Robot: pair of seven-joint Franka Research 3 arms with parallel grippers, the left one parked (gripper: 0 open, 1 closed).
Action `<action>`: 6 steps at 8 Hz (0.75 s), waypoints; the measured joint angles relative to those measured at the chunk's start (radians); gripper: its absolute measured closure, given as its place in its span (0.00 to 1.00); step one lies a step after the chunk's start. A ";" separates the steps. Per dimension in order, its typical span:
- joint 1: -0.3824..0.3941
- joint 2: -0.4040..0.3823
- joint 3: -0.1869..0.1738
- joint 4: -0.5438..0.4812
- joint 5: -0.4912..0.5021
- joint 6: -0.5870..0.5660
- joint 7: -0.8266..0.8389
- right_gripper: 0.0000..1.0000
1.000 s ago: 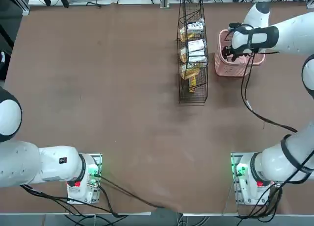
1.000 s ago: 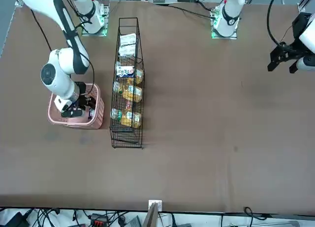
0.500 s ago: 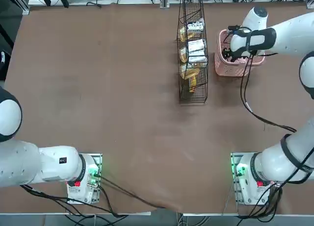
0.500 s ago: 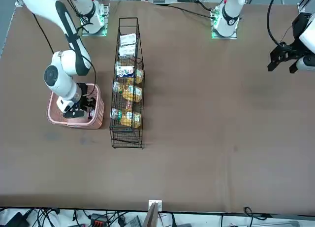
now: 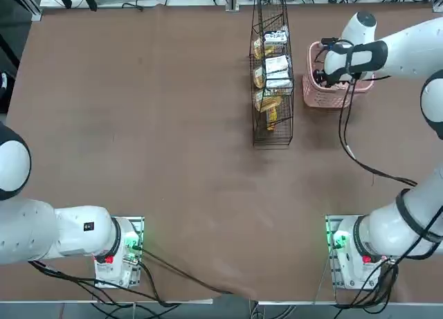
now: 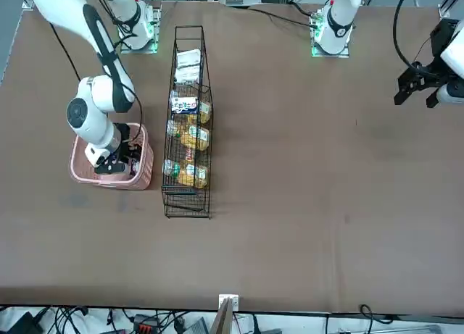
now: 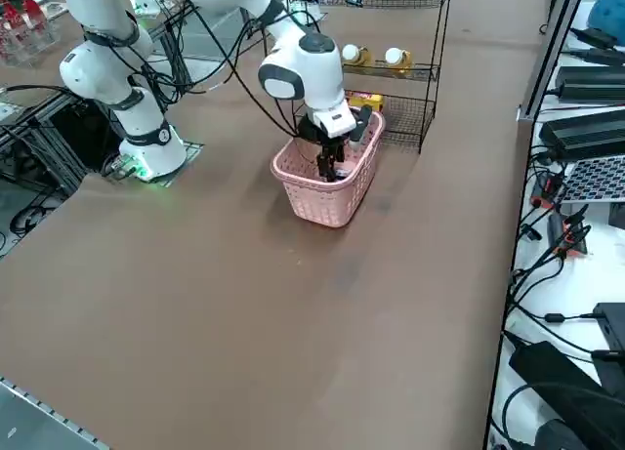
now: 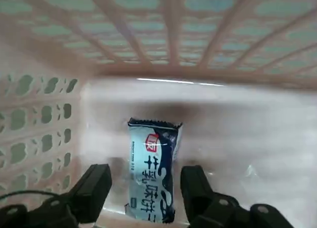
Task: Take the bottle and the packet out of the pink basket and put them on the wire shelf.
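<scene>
Item: right gripper (image 8: 141, 191). We found it lowered inside the pink basket (image 7: 322, 191), deeper than a second earlier, when the wrist sat higher over the rim. Its fingers (image 8: 94, 188) stood apart, one on each side of the packet (image 8: 151, 171), gripping nothing.

Item: packet. It lay flat on the basket floor, white with dark and red print, close to one lattice wall. It had not been lifted.

Item: bottle. We could not find it in the basket from any view; the wrist view showed only the packet on the floor. Several capped bottles (image 7: 352, 54) stood on the wire shelf (image 5: 271, 77), just beside the basket, and we could not tell whether one of them was the task's own.

Item: pink basket. It stood on the table (image 5: 173, 125) just beside the shelf, on the side away from the parked arm, in the same spot as a second before.

Reading: we judged that the descent had brought the open fingers level with the packet, so the packet pick was the step in hand and closing on it was what remained before a lift toward the shelf.
</scene>
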 joint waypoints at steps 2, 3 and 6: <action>0.001 0.017 0.000 0.000 0.000 0.016 0.000 0.14; 0.001 0.021 0.000 0.000 0.000 0.021 0.000 0.14; 0.002 0.037 0.000 0.000 0.000 0.042 0.000 0.15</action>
